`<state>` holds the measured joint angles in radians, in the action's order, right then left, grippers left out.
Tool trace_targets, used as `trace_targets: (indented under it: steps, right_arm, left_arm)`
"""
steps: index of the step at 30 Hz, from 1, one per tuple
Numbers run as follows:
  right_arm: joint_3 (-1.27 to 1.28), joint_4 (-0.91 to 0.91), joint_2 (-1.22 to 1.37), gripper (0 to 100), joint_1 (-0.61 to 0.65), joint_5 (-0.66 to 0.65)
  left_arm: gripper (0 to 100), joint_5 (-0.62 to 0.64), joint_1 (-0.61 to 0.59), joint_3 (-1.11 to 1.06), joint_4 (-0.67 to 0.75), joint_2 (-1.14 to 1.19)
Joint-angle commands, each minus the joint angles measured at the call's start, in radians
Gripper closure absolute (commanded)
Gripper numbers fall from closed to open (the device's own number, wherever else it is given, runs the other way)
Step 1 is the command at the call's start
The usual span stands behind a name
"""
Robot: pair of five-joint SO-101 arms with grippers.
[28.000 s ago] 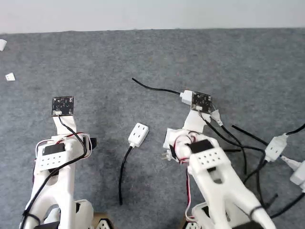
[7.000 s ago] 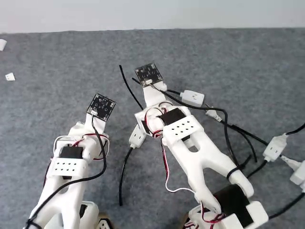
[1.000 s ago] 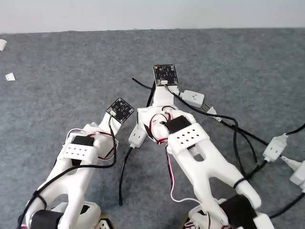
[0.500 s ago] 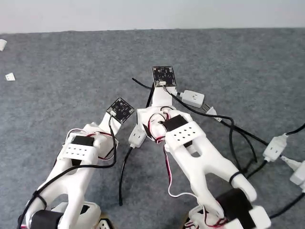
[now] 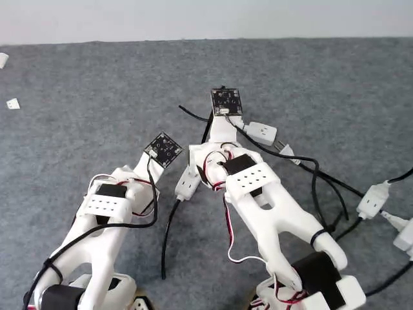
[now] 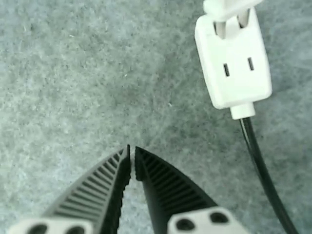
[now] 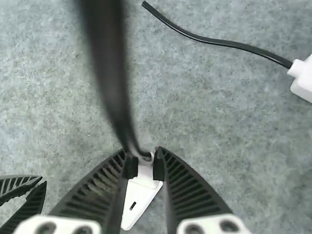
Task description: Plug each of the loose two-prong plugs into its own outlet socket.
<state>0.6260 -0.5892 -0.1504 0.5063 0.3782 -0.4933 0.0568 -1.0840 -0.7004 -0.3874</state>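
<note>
A white outlet socket (image 5: 187, 183) (image 6: 234, 63) lies on the grey carpet between the two arms, its black cord (image 5: 169, 226) trailing toward the front. My right gripper (image 7: 143, 157) is shut on a white two-prong plug (image 7: 144, 170) whose black cord (image 7: 109, 73) rises in front of the camera. In the left wrist view the plug (image 6: 226, 6) meets the socket's end, with its metal prongs (image 6: 220, 29) still showing. My left gripper (image 6: 131, 148) is shut on nothing and rests on the carpet beside the socket; its fingers (image 7: 19, 195) also show in the right wrist view.
A second white socket (image 5: 261, 132) (image 7: 302, 78) with a black cord lies just beyond the right arm, and a loose plug (image 5: 287, 154) sits next to it. More sockets (image 5: 373, 200) and tangled cords fill the right edge. Two white scraps (image 5: 14, 103) lie far left.
The right arm has moved to the left and forward with the plug in its grip. The left arm has moved toward the socket, which has stayed put.
</note>
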Motion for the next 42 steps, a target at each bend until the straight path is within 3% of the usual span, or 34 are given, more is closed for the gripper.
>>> trace_targets:
  steps: [1, 10, 17, 27, 35, 42]
  right_arm:
    - [-0.009, 0.018, -0.004, 99.1, -0.015, 0.006]
    - [0.032, 0.030, -0.001, 99.1, -0.007, 0.049]
    - [0.130, 0.177, -0.012, 99.1, 0.001, 0.046]
    - [0.170, 0.186, -0.081, 99.1, -0.005, 0.043]
    - [0.342, 0.282, -0.278, 99.1, 0.002, 0.002]
    - [0.388, 0.260, -0.282, 99.1, 0.079, -0.129]
  left_arm:
    - [99, -0.009, -0.005, 0.008, 0.006, -0.032]
    - [99, -0.005, -0.015, 0.010, 0.005, -0.032]
    - [99, -0.005, -0.015, 0.021, -0.018, -0.032]
    - [99, -0.006, -0.015, 0.022, -0.023, -0.032]
    - [99, -0.005, -0.015, 0.024, -0.023, -0.032]
    - [99, -0.005, -0.015, 0.024, -0.023, -0.032]
